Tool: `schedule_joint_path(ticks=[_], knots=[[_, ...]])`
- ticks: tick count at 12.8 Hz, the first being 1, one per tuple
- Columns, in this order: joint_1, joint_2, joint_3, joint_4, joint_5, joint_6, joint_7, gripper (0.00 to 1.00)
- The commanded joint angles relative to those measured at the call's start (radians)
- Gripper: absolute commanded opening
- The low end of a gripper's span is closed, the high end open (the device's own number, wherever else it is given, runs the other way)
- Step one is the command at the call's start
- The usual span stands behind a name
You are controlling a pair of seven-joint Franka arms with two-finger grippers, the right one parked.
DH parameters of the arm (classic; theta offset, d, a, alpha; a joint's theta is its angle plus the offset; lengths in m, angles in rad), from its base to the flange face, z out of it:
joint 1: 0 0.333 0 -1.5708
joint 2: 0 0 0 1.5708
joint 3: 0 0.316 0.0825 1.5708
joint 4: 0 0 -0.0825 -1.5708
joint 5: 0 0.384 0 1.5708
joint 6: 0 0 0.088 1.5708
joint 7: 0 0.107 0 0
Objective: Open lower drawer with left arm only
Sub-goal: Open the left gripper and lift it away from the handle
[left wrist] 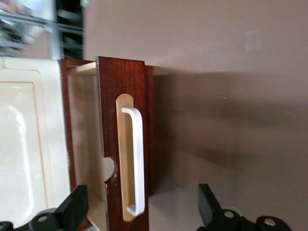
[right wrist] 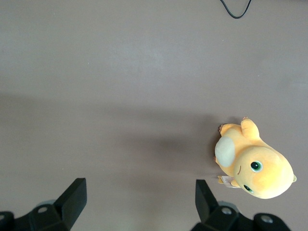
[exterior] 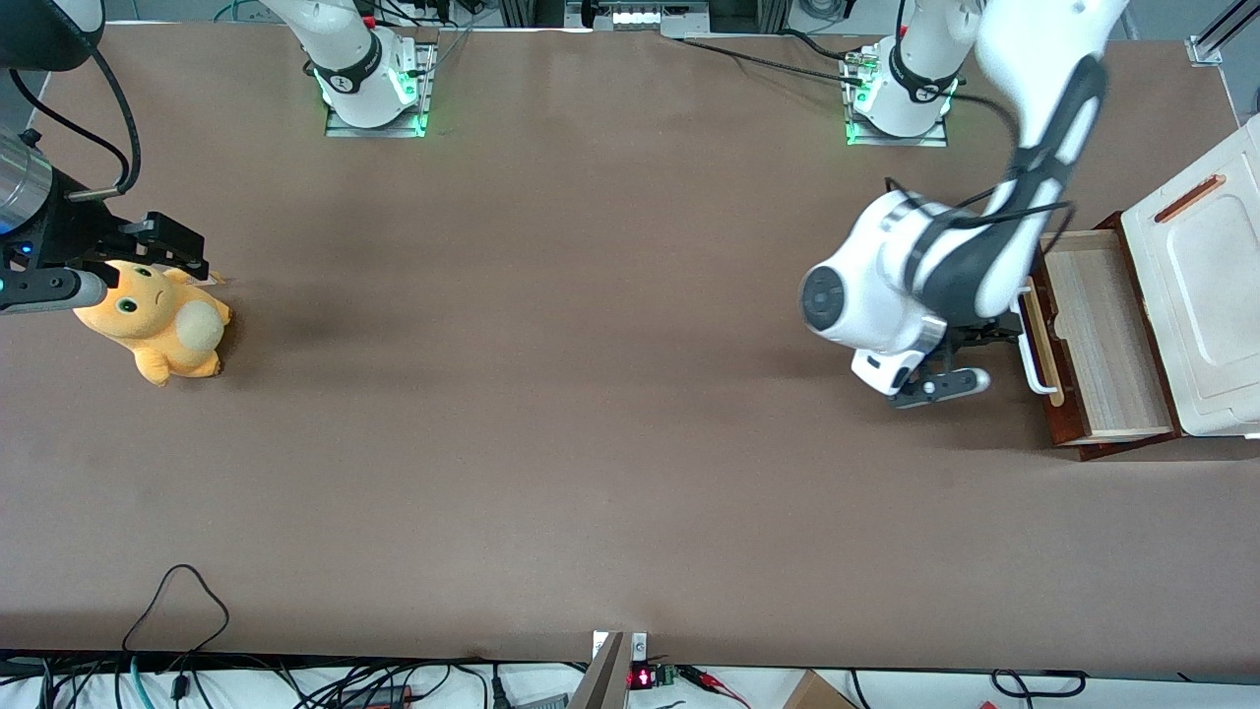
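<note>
Black fingers (left wrist: 72, 209) of the left arm's gripper (exterior: 947, 372), spread apart and holding nothing, in front of the lower drawer (exterior: 1101, 335).
Lower drawer: dark reddish-brown wood, drawn out from under the white cabinet top (exterior: 1206, 286) so that its pale wood interior shows; it stands at the working arm's end of the brown tabletop (exterior: 551, 325). Its white U-shaped bar handle (left wrist: 137, 161) sits on a pale wood strip of the drawer front, just beside the gripper and not between the fingers. Left arm (exterior: 945, 266): glossy white with dark grey inlay, reaching down in front of the drawer. Orange plush toy (exterior: 162, 320): well apart from the drawer, toward the parked arm's end of the tabletop.
</note>
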State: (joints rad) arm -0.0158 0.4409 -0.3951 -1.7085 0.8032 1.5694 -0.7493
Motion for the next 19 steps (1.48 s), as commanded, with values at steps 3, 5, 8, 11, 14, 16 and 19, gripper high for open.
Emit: schedule_joint_path(ticks=[3,5,8,11,14,16,19], knots=[[0.03,-0.143,0.145,0.113,-0.419,0.026,0.307,1.0],[0.028,-0.209,0.237,0.121,-0.591,0.026,0.489,1.0],[0.027,-0.3,0.344,0.113,-0.752,0.078,0.68,1.0],[0.025,-0.366,0.351,0.072,-0.766,0.078,0.726,1.0],[0.023,-0.393,0.357,0.053,-0.766,0.086,0.749,1.0],[0.025,-0.393,0.366,0.058,-0.776,0.089,0.742,1.0],[0.027,-0.392,0.366,0.063,-0.78,0.093,0.751,1.0]])
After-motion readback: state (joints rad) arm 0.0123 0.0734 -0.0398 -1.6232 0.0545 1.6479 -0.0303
